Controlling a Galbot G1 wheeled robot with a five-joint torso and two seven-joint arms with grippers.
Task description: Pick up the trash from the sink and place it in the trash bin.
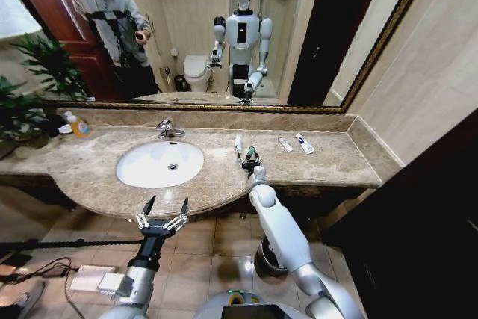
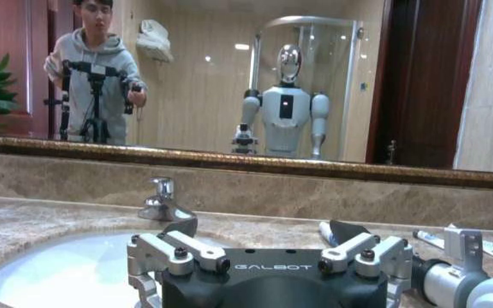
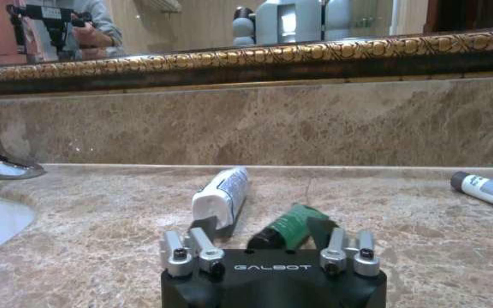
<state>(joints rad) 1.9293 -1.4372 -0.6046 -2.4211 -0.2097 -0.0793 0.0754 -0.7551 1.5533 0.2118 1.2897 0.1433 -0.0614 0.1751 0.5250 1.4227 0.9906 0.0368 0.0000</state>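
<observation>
Fingers of our right gripper [image 3: 264,232] spread wide around the dark green piece [image 3: 287,226] on the marble counter [image 1: 328,160], white tube [image 3: 221,194] just beside, our left gripper [image 1: 165,207] open, empty, before the sink [image 1: 160,163].

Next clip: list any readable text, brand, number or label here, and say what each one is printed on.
"GALBOT" on the left gripper body, left wrist view.
"GALBOT" on the right gripper body, right wrist view.
White tube by the dark green piece: blue print, too blurred to read.
Tube farther along the counter: markings unreadable.
Soap bottle: label too small to read.
</observation>
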